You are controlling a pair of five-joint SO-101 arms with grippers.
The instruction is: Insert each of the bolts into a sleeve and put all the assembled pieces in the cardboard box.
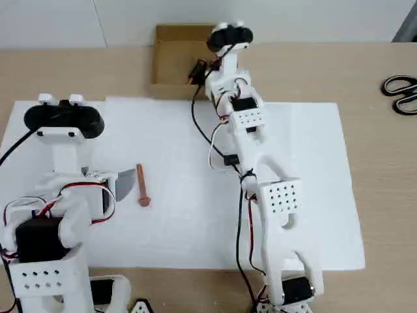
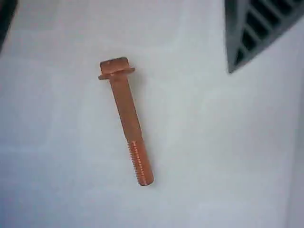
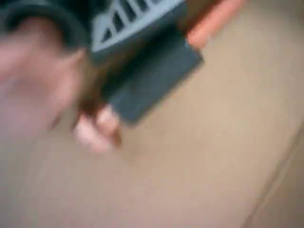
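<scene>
The left gripper (image 1: 126, 182) is hanging at the near left, fingers spread wide and holding nothing, just left of the copper-coloured flanged metal bolt (image 2: 126, 118) lying flat on the white foam mat (image 1: 182, 228). Farther right, the right gripper (image 1: 197, 69) is hovering over the brown cardboard box (image 1: 163, 83), apparently clamping a dark sleeve (image 3: 152, 80) with an orange bolt end (image 3: 216, 19) protruding. Releasing low, well inside the walls, is looking wisest.

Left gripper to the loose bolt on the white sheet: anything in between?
Nothing visible. The bolt lies alone on the white sheet, just beside the left gripper, with bare sheet between them.
</scene>
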